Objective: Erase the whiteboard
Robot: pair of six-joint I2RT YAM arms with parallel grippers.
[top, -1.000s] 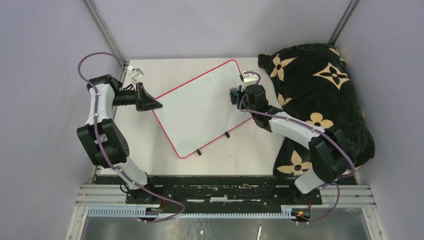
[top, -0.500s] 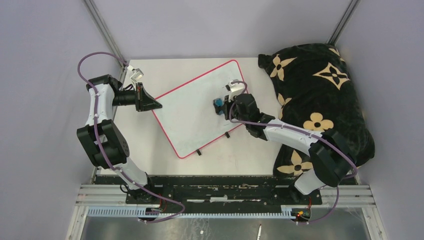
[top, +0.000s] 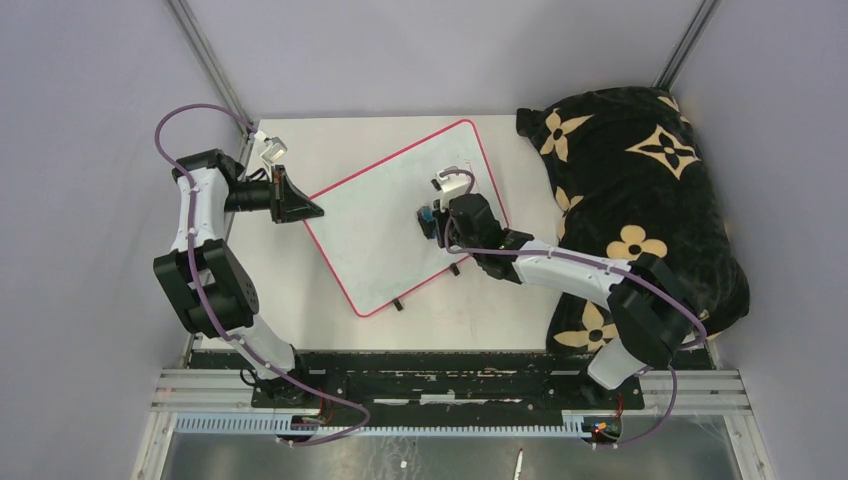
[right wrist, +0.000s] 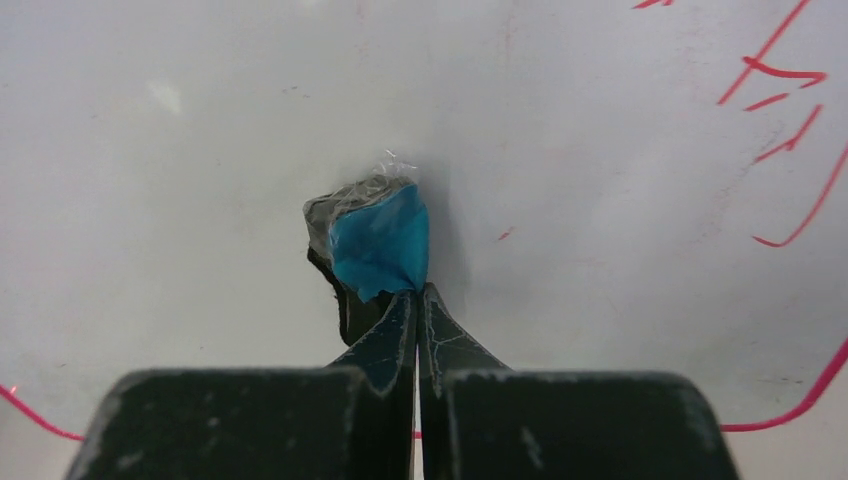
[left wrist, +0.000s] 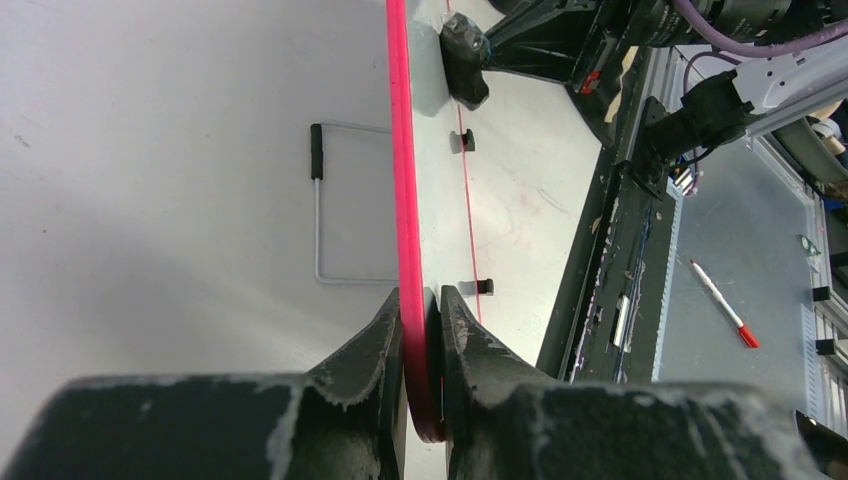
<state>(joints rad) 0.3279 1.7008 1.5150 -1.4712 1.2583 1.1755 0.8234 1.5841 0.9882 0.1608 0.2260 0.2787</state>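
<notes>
The whiteboard (top: 385,235), white with a thin red border, lies slanted on the table. My left gripper (top: 312,211) is shut on its left corner; in the left wrist view the fingers (left wrist: 421,310) pinch the red edge (left wrist: 403,180). My right gripper (top: 432,222) is over the board's right-middle, shut on a blue eraser (top: 428,216). The right wrist view shows that eraser (right wrist: 380,240) pressed on the board (right wrist: 200,150) just past the fingertips (right wrist: 417,295). Red pen strokes (right wrist: 790,90) remain at the upper right of that view.
A black blanket with beige flowers (top: 640,190) fills the table's right side under the right arm. Two black clips (top: 455,269) sit on the board's near long edge. A wire stand (left wrist: 318,200) shows on the board's other face. A red pen (left wrist: 722,302) lies on the metal shelf.
My right gripper has slid the blue eraser leftward and nearer across the board, from its upper right part toward the middle. The left gripper has kept its grip and place.
</notes>
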